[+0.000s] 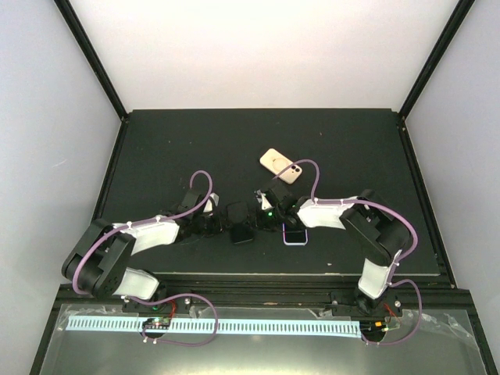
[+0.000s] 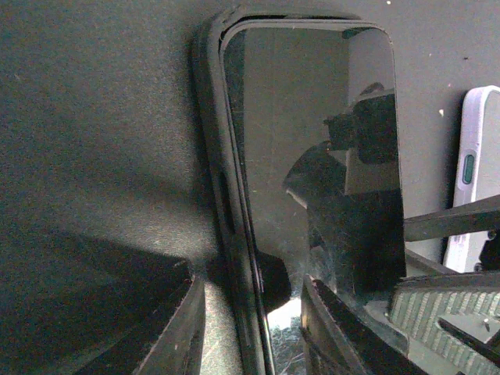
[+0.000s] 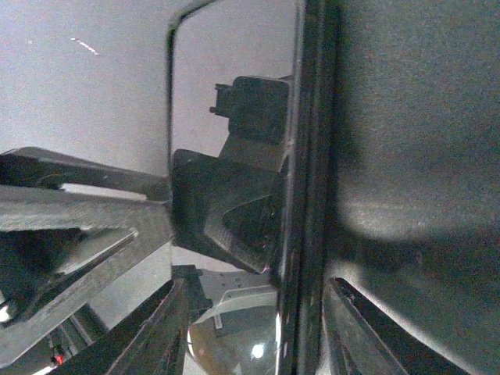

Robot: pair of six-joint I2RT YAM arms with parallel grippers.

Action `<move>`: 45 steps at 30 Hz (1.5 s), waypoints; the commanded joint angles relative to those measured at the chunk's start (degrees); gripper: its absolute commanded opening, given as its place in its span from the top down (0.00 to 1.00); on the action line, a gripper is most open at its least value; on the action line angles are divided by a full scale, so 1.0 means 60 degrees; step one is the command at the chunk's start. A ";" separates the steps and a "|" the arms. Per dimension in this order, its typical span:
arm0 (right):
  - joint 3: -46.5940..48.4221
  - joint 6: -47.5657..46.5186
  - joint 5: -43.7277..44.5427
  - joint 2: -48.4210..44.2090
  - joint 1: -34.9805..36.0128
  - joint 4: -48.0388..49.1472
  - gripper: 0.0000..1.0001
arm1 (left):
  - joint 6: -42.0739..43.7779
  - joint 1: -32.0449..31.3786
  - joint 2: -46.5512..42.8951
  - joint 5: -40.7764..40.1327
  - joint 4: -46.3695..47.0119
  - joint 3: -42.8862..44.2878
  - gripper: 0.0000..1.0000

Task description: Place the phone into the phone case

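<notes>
Glossy black phone (image 2: 312, 117) in black rubber case (image 2: 208, 117); left pincer (image 2: 250, 281) (9 o'clock) and right pincer (image 3: 254, 289) (3 o'clock) apart, straddling it.

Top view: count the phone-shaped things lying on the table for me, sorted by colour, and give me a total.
Black: 1, the black cased phone between the two grippers
Gold: 1, the gold phone lying farther back
Lavender: 1, the lavender item, partly hidden under the right arm; phone or empty case, cannot tell
Total: 3
</notes>
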 commanded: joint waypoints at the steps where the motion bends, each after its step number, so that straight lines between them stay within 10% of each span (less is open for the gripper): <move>1: 0.0148 0.0102 -0.0165 0.0370 -0.0021 0.0450 0.47 | 0.0169 0.0022 0.0068 -0.0203 -0.0322 -0.0047 0.67; 27: -0.1129 0.2836 -0.2905 0.0472 -0.0313 0.6029 0.45 | 0.0116 0.0077 -0.0861 -0.0474 -0.0847 -0.0683 0.75; 45: -0.0783 0.2023 -0.2500 0.0741 -0.0315 0.4416 0.66 | 0.0053 0.0117 -0.1030 -0.0360 -0.0830 -0.0868 0.70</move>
